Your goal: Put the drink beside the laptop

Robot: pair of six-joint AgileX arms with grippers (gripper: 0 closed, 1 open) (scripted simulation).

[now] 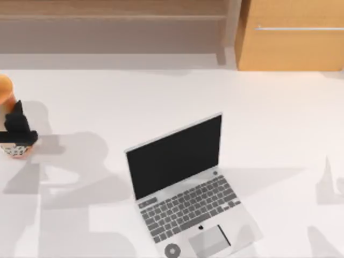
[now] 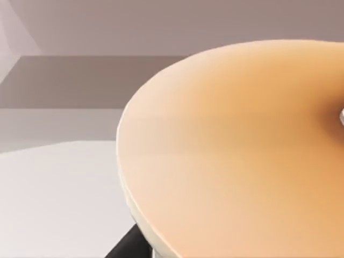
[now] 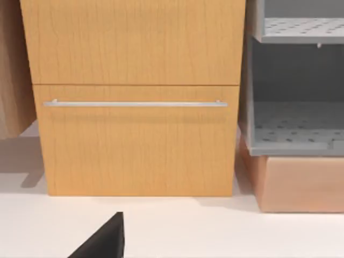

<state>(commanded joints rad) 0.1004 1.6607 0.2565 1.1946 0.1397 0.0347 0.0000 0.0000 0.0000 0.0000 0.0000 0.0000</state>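
Observation:
The drink (image 1: 7, 92), a clear cup with an orange dome and dark pearls at its base, is held up above the table's far left edge. My left gripper (image 1: 19, 131) is shut on the cup's body, its black fingers on either side. Up close in the left wrist view, the orange dome (image 2: 231, 156) looms large, with one black finger (image 2: 126, 248) beneath it. The laptop (image 1: 185, 207) lies open at the table's front centre, well to the right of the drink, its black screen raised. A black part of my right gripper (image 3: 103, 240) hangs above the table, facing a cabinet.
A wooden drawer cabinet (image 1: 290, 35) with a silver handle stands at the back right; in the right wrist view it (image 3: 134, 97) sits next to grey shelves (image 3: 295, 80). A wooden shelf unit (image 1: 113, 21) runs along the back left. White table (image 1: 86, 107) lies between drink and laptop.

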